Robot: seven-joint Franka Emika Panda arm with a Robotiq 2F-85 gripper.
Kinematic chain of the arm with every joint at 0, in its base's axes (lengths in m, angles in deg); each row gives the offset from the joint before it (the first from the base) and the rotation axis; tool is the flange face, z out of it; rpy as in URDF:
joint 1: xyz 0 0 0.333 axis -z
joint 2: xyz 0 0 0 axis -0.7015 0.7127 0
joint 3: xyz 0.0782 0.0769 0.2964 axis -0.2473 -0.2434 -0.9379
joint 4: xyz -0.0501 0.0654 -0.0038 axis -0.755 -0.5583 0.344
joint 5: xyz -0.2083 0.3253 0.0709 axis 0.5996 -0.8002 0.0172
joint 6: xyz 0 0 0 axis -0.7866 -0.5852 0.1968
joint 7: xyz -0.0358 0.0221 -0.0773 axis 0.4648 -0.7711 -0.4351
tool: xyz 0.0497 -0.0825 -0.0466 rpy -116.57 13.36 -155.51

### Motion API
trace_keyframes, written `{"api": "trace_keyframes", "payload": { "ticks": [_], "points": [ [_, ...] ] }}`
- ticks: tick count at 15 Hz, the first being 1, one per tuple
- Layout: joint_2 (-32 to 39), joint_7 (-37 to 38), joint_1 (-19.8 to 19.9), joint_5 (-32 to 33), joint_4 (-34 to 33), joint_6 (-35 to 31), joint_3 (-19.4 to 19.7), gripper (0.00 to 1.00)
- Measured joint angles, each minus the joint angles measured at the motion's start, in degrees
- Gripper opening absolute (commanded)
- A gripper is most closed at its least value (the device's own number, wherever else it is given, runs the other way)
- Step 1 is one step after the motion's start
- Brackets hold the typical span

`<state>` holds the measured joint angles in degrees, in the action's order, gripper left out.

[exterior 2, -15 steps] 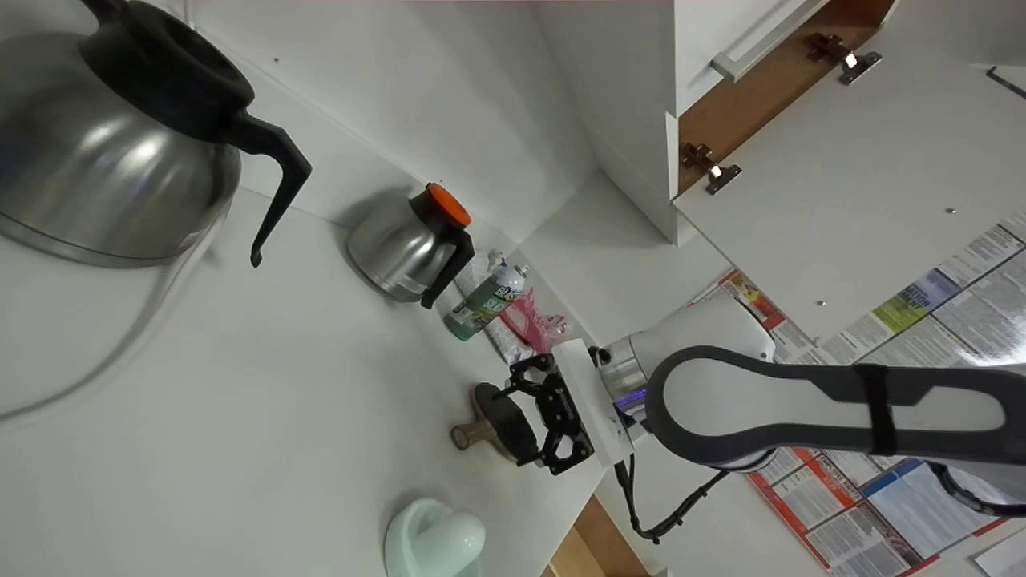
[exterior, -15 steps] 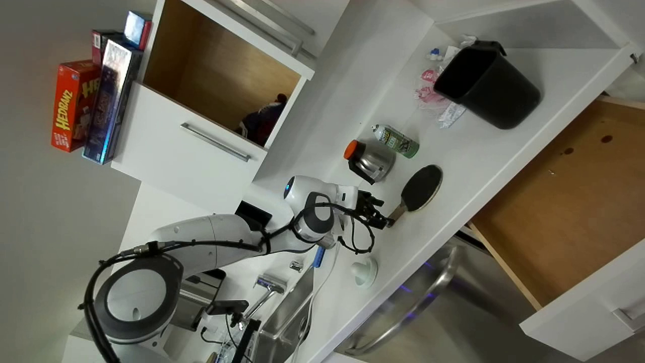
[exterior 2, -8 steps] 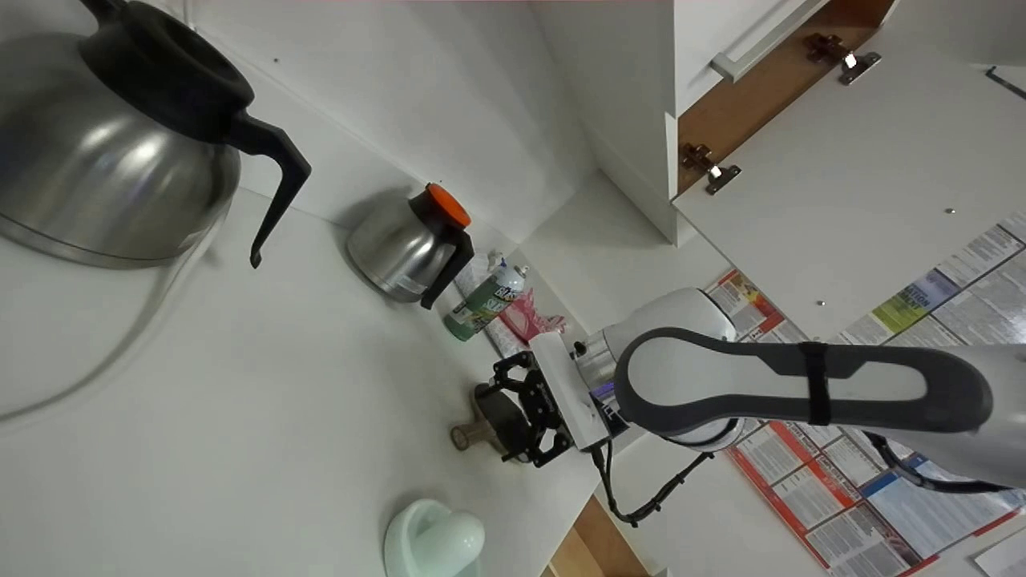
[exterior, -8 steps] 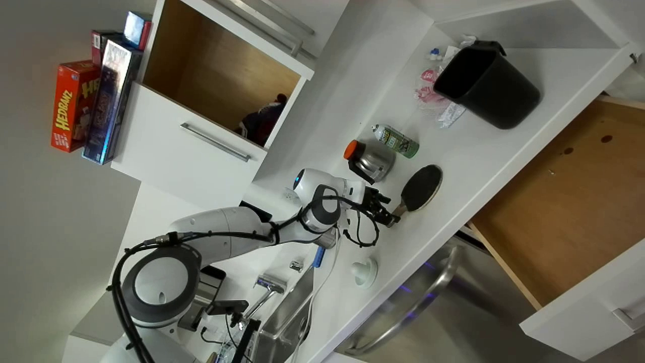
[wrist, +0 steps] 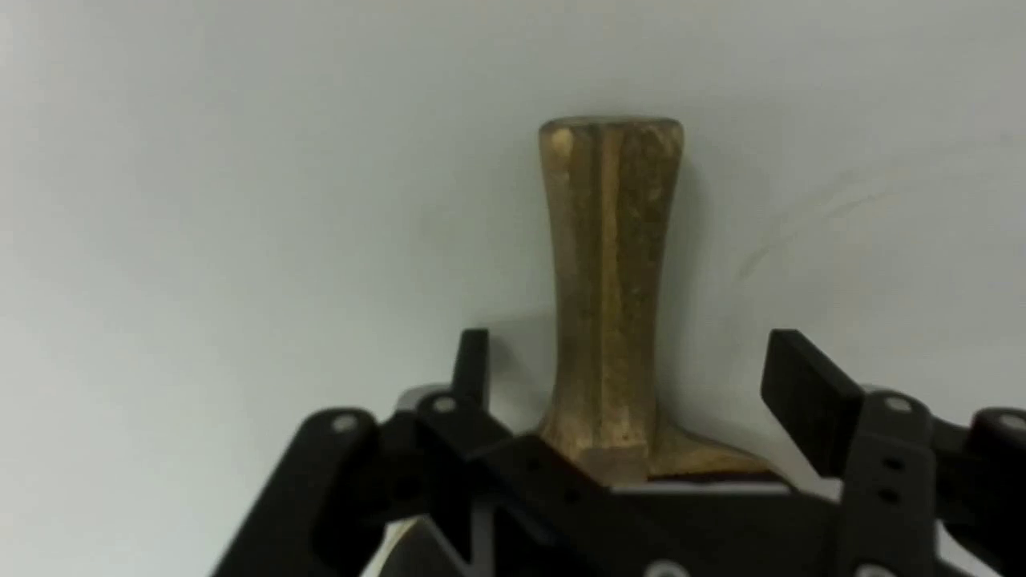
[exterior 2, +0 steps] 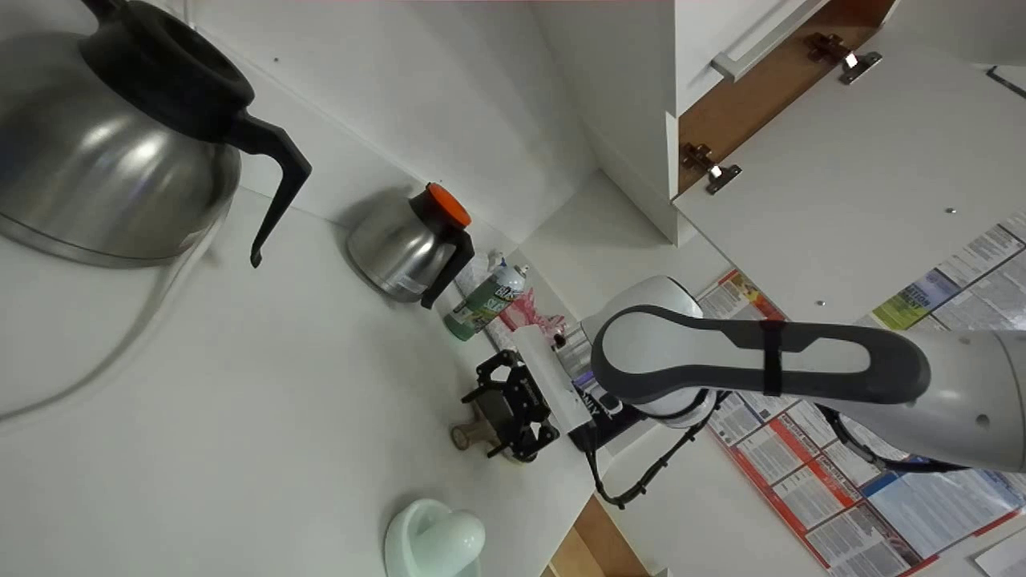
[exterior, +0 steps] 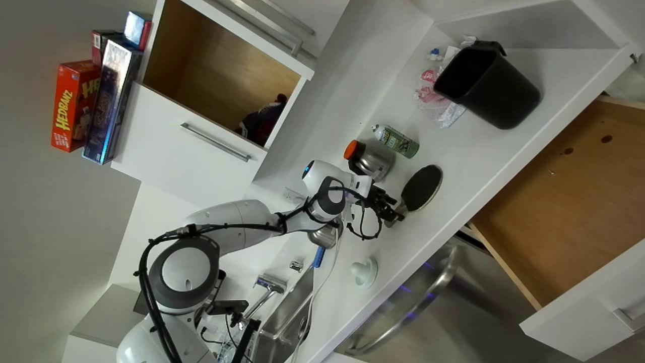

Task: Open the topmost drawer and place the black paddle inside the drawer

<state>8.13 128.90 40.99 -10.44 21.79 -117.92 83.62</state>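
**Black fingers [wrist: 809,401] are spread astride the brown handle [wrist: 605,296] of a flat, oval-headed black paddle [exterior: 422,187]**

From the left in an exterior view, a red Hedbanz box [exterior: 73,108] and a long dark-blue box [exterior: 112,101] are set beside a white cabinet [exterior: 227,60] with a wooden interior. A white-and-grey robot arm [exterior: 221,214] is stretched over a white surface [exterior: 468,156]. Near its end, a steel carafe [exterior: 377,159] with an orange lid is placed close to a green spray can [exterior: 398,141] with a white top. The handle is flanked by the fingers; in the wrist view they are seen apart, with a gap left on each side. The paddle is rested on the surface, its head pointed away from the arm. Farther right, a boxy black container [exterior: 504,91] is placed beside crumpled pink-and-white plastic [exterior: 429,95]. At the far right, a wide white-fronted drawer [exterior: 569,217] with a light-brown wooden interior is shown open, separated from the paddle by the surface's edge.
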Motion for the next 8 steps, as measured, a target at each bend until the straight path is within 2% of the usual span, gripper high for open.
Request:
{"api": "trace_keyframes", "payload": {
  "ticks": [6, 8],
  "points": [
    [1.1, 0.0, -0.1, 0.0, -3.3, 4.8, 0.3, 0.12],
    [1.4, 0.0, -0.1, 0.0, -3.9, 5.1, 0.3, 0.09]
  ]
}}
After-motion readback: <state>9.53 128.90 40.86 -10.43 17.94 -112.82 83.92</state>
